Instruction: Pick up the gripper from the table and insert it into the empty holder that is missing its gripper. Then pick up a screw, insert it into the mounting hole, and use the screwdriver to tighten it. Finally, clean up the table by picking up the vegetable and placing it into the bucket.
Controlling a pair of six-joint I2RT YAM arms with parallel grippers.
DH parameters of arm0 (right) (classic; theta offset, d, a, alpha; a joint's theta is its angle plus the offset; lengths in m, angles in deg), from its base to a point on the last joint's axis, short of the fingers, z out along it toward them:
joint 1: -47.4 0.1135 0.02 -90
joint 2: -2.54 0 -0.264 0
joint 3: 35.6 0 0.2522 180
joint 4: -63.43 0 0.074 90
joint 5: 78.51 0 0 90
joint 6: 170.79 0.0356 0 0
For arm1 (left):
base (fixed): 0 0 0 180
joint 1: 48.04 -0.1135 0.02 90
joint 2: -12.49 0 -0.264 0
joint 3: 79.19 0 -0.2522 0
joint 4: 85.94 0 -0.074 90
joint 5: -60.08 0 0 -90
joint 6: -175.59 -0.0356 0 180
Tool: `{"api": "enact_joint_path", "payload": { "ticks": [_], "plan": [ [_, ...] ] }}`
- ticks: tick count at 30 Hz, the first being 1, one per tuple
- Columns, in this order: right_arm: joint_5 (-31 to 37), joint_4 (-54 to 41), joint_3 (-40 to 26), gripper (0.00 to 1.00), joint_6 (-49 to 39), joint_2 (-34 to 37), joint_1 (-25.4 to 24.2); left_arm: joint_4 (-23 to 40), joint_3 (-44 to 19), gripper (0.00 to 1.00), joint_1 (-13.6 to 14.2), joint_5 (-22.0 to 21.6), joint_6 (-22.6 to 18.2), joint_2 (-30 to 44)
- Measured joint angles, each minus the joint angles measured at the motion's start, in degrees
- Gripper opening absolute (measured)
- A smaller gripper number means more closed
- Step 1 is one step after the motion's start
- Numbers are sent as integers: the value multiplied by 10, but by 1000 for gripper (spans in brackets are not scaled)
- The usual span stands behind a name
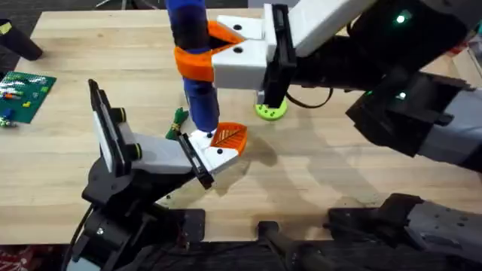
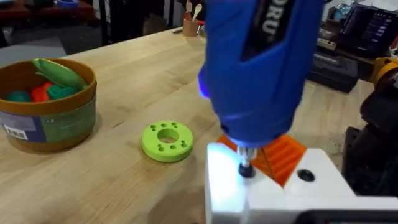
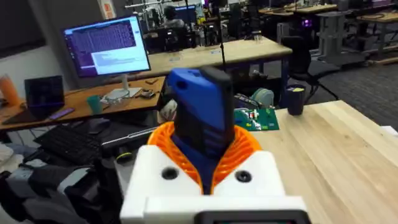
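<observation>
The right tool (image 1: 226,47) is clamped around the blue power screwdriver (image 1: 197,60), a thick, stiff, fairly heavy cylinder best held mid-body; its tip stands on the white base of the orange ribbed gripper (image 1: 228,138), seated in the holder (image 1: 162,154); the left tool is shut

Two robot arms share one build: matte black jointed housings ending in white blocky wrist mounts with black end plates and small dark round screw holes. The right gripper (image 1: 218,49) carries orange ribbed finger pads (image 3: 242,146) on its white base. A green indicator light (image 1: 401,19) glows on the right arm's black casing, where a black cable (image 1: 312,86) trails.
</observation>
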Motion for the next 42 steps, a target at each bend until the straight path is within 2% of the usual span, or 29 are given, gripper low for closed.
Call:
{"api": "enact_joint_path", "payload": {
  "ticks": [14,20,28,42],
  "plan": [
    [-4,3,0,54,-1,0,1,0,0,12,0,0,2,0],
    [-6,68,-2,54,17,1,-2,-1,0,12,0,0,0,0],
    [-34,56,-66,54,58,-8,-44,-1,0,12,0,0,-1,0],
    [-60,-9,-70,54,67,-11,-61,-1,0,12,0,0,0,0]
  ]
}}
